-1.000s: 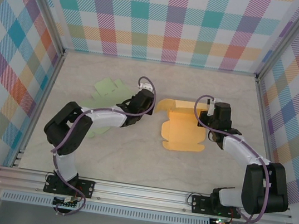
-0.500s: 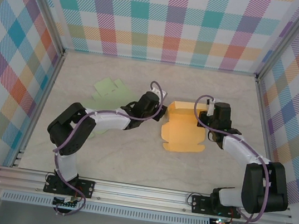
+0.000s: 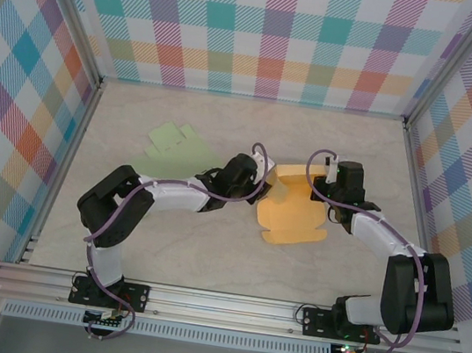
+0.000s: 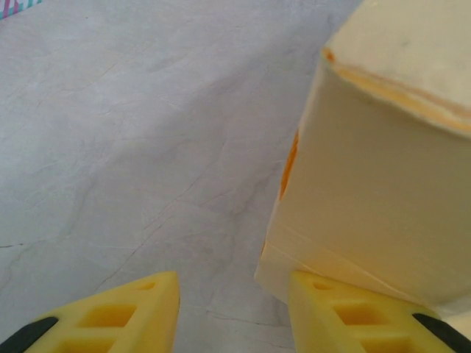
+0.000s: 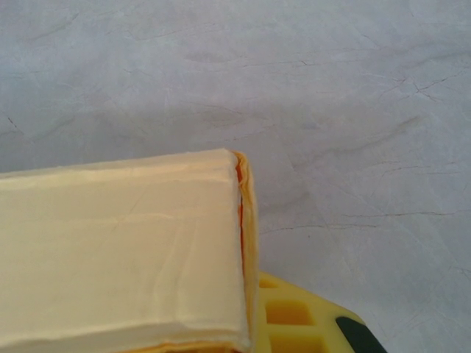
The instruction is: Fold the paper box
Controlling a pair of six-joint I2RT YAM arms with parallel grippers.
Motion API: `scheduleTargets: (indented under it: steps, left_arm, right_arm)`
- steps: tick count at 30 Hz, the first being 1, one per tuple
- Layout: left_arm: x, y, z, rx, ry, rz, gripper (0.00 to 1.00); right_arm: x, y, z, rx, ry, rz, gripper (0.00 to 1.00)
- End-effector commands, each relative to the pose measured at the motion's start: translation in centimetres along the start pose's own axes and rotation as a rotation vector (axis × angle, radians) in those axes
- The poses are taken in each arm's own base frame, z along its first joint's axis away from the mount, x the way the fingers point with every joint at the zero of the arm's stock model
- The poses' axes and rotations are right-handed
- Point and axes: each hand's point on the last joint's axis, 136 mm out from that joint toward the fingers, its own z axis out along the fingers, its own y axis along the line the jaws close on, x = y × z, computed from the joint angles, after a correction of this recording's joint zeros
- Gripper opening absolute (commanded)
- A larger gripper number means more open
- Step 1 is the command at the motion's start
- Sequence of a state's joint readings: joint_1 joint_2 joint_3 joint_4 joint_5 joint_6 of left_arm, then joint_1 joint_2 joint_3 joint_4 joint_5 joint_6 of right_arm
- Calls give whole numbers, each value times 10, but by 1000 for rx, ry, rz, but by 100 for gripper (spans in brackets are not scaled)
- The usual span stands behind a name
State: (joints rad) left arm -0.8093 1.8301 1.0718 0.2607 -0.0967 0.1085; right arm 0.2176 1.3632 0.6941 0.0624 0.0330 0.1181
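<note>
Pale marbled tabletop within pastel plaid walls, aluminium frame

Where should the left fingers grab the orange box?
On the orange box, probably the raised left wall, pinched across its thin edge from the left, where the open left gripper sits. That wall stands up off the table, so fingers fit either side; flat panels offer no edge.

One orange-yellow paper box, partly folded, lies right of centre on the table: far wall raised upright, near tabbed panel flat.
</note>
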Motion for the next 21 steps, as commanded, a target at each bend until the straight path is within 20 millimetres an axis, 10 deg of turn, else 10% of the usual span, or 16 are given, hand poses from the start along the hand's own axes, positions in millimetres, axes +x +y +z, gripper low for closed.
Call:
scheduleTargets:
  steps: [1,21]
  left_arm:
    - [11,-11,-4,48,23,59,45]
    - [-11,-7,-6,24,-31,127,58]
  right_arm:
    - [-14,10,-1,-41,-29,-4,0]
    - [-14,12,-2,-52,-34,-10,0]
